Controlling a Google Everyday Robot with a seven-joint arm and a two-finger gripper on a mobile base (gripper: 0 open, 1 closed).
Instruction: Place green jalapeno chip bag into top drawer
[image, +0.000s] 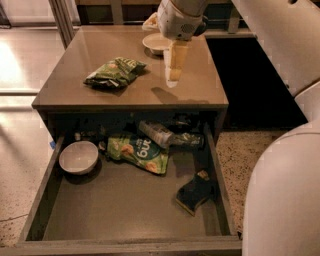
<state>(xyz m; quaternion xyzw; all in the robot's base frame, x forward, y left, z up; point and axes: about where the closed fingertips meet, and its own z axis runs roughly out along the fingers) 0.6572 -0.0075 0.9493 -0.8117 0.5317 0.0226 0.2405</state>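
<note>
We saw the hand (173, 76) hanging over the surface (75, 60), pointing down; it was open. The green jalapeno chip bag (115, 73) lay on the surface near it, toward view-left, not touching. The top drawer (46, 200) stood open below.

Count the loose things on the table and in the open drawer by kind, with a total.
Snack bags: 2, the green jalapeno chip bag on the table, a light-green bag in the top drawer.
Bowls: 2, table bowl, drawer bowl.
Plastic bottle: 1.
Dark pad: 1.
Total: 6.
The gripper hangs over the table.
</note>
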